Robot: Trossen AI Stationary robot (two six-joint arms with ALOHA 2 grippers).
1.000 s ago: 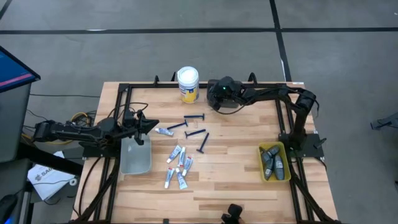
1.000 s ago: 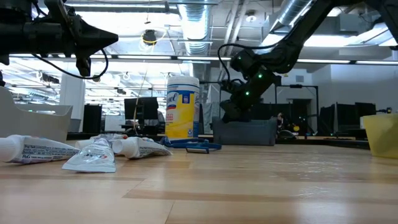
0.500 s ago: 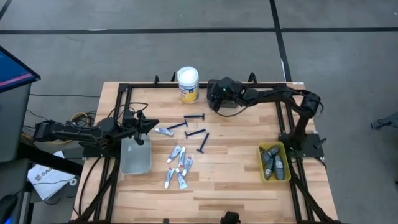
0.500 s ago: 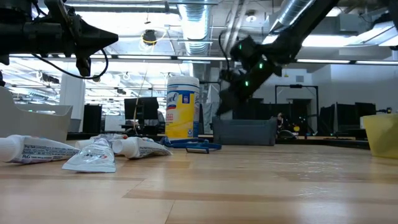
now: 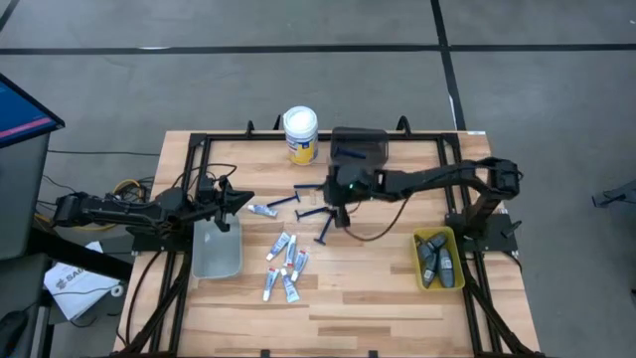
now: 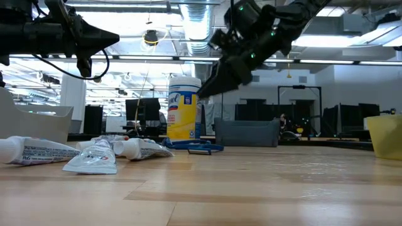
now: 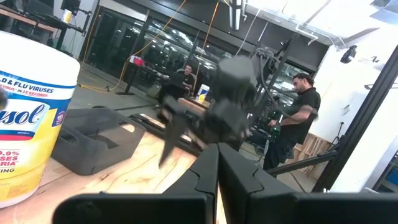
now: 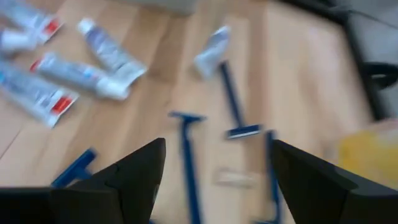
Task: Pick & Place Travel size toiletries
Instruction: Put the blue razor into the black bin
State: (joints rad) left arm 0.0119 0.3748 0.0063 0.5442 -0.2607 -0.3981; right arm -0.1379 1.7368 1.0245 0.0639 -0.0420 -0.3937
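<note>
1. Four dark-blue razors (image 5: 310,212) are seen loose on the wood near table centre, with one more razor (image 5: 348,153) already lying in the dark tray (image 5: 359,145) at about 12 o'clock.
2. A cluster of white-and-blue tubes (image 5: 285,264) lies at about 7 o'clock from the razors; one separate tube (image 5: 262,210) lies at their 9 o'clock.
3. Dark grey pods (image 5: 437,261) are held in the yellow tray (image 5: 418,267) at about 4 o'clock of the table.
4. The clear tray (image 5: 217,249), at 8 o'clock, appears empty.
5. The right gripper (image 5: 338,211) is positioned above the loose razors, its fingers (image 8: 134,168) spread wide with nothing between them.
6. The left gripper (image 5: 241,199) hovers at 9 o'clock, above the far end of the clear tray, its fingers (image 7: 233,174) pressed together and empty.
7. Progress is judged as partial: the pods and one razor are sorted; four razors and all tubes remain to be placed.
8. The yellow jar (image 5: 300,134) at 11 o'clock is not part of the task.
</note>
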